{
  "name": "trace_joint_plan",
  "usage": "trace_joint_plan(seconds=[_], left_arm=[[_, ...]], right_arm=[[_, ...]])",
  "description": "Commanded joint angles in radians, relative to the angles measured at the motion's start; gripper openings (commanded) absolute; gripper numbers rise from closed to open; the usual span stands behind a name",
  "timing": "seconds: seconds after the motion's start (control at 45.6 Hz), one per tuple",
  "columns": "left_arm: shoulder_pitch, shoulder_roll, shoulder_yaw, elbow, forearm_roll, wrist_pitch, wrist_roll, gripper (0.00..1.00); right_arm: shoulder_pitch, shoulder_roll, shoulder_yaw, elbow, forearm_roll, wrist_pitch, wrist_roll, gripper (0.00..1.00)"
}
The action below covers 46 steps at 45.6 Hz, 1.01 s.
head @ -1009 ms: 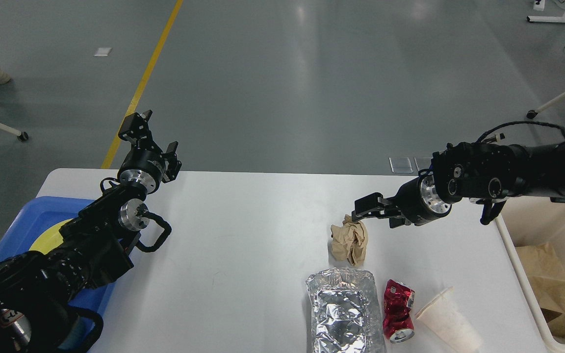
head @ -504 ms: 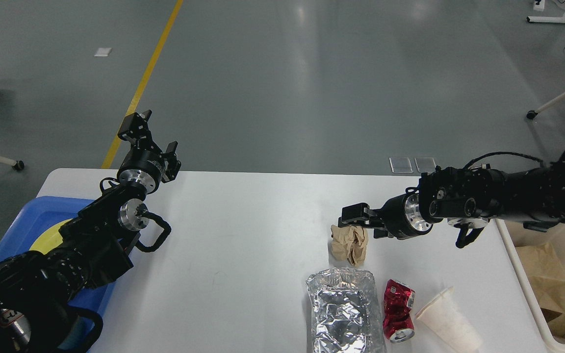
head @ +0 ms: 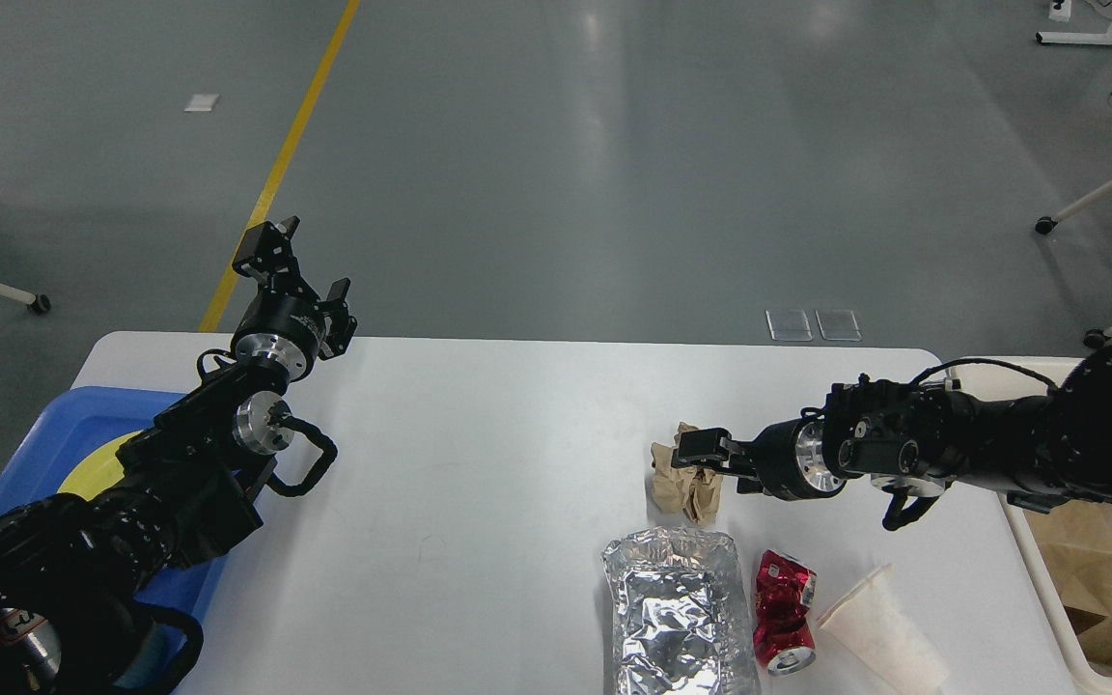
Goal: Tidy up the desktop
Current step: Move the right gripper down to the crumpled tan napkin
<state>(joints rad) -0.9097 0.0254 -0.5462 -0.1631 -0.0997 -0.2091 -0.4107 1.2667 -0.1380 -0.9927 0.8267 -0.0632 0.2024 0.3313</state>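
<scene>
The white desktop [head: 479, 454] carries a crumpled brown paper ball [head: 680, 490], a crushed foil tray [head: 677, 608], a dented red can [head: 785, 611] and a white paper cup [head: 879, 632] lying on its side, all at the front right. My right gripper [head: 696, 458] is low over the top of the paper ball. Its fingers look open, one over the paper and the other to the right of it. My left gripper [head: 300, 265] is open and empty, raised above the desktop's far left edge.
A blue tray [head: 35, 439] holding a yellow plate [head: 107, 463] sits at the left edge, partly hidden by my left arm. A cream bin [head: 1029, 541] with brown paper [head: 1101, 569] inside stands off the right edge.
My right arm has come down, bringing its gripper from above the paper ball onto its top. The left arm has not moved.
</scene>
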Motion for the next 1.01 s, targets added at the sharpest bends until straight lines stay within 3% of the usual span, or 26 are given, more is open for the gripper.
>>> trace_joint_plan(seconds=[0.0, 0.811, 0.921, 0.987], left_arm=[[0.0, 0.001, 0.0, -0.001, 0.0, 0.0, 0.0, 0.96], [0.0, -0.001, -0.001, 0.001, 0.0, 0.0, 0.0, 0.96], [0.0, -0.001, 0.0, -0.001, 0.0, 0.0, 0.0, 0.96], [0.0, 0.001, -0.001, 0.001, 0.0, 0.0, 0.0, 0.96]], right_arm=[[-0.038, 0.0, 0.025, -0.053, -0.001, 0.0, 0.0, 1.0], [-0.153, 0.047, 0.08, -0.164, -0.001, -0.063, 0.005, 0.97], [-0.155, 0.047, 0.082, -0.164, -0.001, -0.071, 0.006, 0.82], [-0.155, 0.047, 0.082, -0.163, -0.001, -0.069, 0.006, 0.67]])
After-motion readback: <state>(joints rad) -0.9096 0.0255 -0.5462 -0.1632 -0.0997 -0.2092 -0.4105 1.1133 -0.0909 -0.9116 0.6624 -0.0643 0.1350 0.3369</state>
